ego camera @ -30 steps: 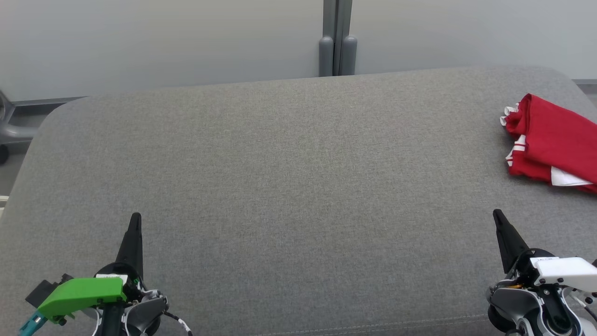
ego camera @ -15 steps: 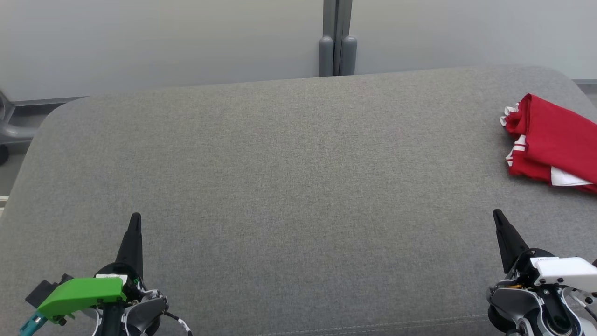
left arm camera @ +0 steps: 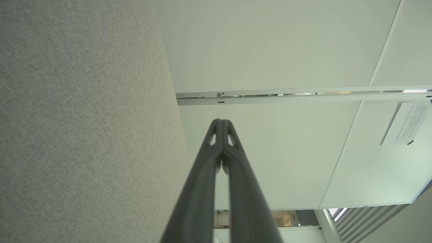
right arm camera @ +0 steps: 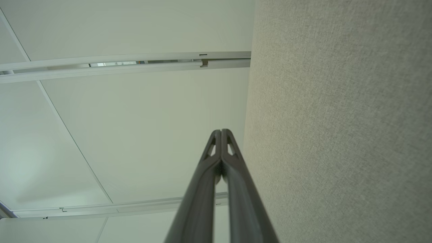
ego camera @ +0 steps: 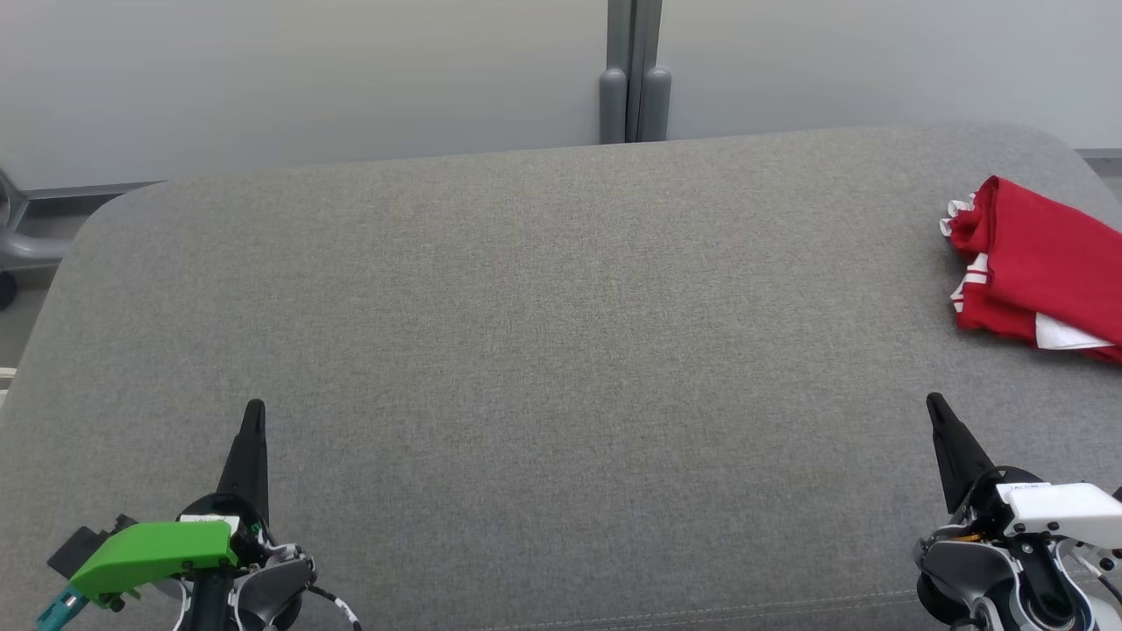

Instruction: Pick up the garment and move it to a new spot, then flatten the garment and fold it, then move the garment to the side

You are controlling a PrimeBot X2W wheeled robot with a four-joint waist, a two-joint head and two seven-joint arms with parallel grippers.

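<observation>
Bright, even, diffuse lighting
Wrist-view edges are bowed; the left gripper is blurred near the lens.

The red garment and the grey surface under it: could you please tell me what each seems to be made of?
The red garment looks like soft matte cloth, perhaps jersey: limp rounded folds, white striped trim. The grey surface seems upholstered in matte woven fabric: a flecked weave shows close up, with a stitched seam near its front edge.
</observation>
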